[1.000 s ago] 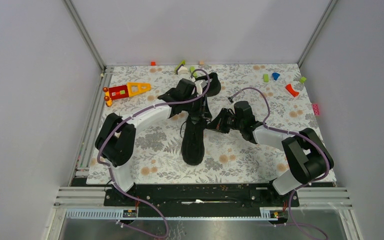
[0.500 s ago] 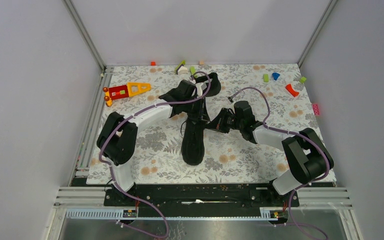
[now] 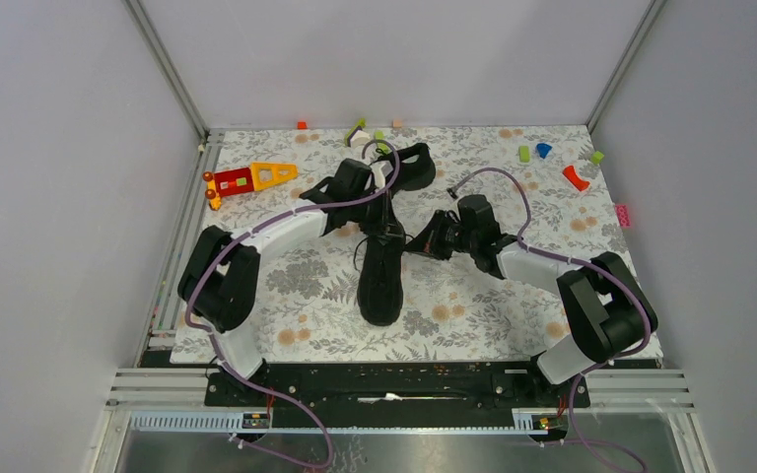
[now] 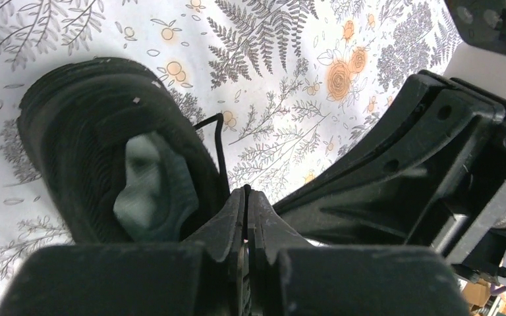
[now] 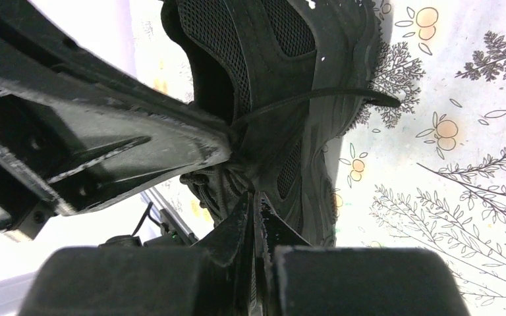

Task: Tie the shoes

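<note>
Two black shoes, near shoe [image 3: 380, 281] centred on floral table [image 3: 473, 315], second shoe [image 3: 409, 166] just behind it, two grippers at near shoe's lacing, left gripper [image 4: 245, 197] clenched on one lace [image 4: 219, 148], right gripper [image 5: 255, 201] clenched, grasp unclear

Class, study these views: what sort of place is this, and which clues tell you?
Probably a robotics lab cell: left arm and right arm mounted on a metal rail frame along a floral table, plain grey walls.
</note>
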Motion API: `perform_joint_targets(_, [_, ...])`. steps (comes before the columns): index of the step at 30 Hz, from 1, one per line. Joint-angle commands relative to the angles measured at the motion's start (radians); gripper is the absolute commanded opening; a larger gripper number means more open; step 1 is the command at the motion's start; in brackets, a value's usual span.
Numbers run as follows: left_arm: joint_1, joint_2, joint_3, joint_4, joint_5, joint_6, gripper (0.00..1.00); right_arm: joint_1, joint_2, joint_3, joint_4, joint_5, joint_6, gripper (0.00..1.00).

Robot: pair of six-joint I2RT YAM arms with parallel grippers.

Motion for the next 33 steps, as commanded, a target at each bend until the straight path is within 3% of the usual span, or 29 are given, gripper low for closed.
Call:
perform_joint_targets(1, [0.021,-0.114,-0.053,0.103,0.014,-0.034,0.01,0.031,-0.01,0.068,-0.077,0.055,-0.05,0.0])
perform_joint_targets(20, [0.071,-0.289,-0.306,0.298,-0.047,-0.126,0.0,0.167,0.061,0.305,-0.517,0.344,-0.153,0.0])
perform_joint_targets(33, [0.115,-0.375,-0.411,0.344,-0.093,-0.144,0.0,0.244,0.147,0.483,-0.786,0.584,-0.151,0.0])
